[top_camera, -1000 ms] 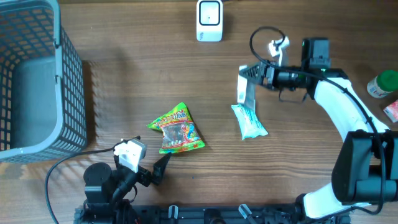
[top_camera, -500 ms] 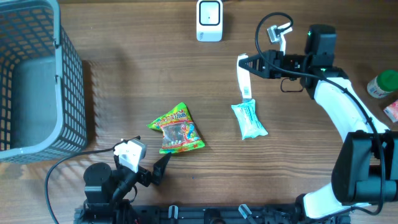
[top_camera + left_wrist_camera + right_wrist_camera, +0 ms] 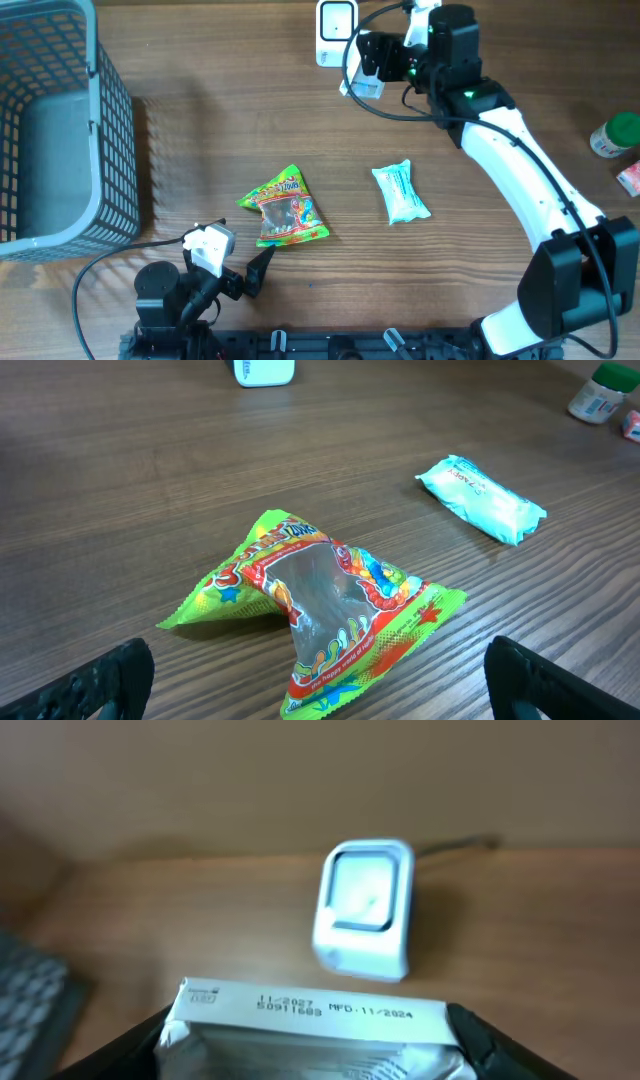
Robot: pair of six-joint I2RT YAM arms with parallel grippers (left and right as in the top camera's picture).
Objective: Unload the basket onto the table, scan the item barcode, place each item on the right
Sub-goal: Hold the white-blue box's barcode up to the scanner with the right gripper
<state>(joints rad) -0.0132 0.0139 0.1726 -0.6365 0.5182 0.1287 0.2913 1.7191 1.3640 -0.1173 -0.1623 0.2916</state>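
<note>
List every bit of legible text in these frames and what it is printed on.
"11/2027" and "MFD.11/2024": top edge of the held white box.
"50911683", roughly: same edge.
Candy bag: logo too blurred to read.
Teal packet: print too small.
Scanner: lettering too small to read.

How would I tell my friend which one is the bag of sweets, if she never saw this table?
Start at the big grey basket on the left of the wooden table, then look right, toward the near edge. The bag of sweets lies there, bright green with rainbow print and a clear window, while the packet to its right is plain pale mint.
</note>
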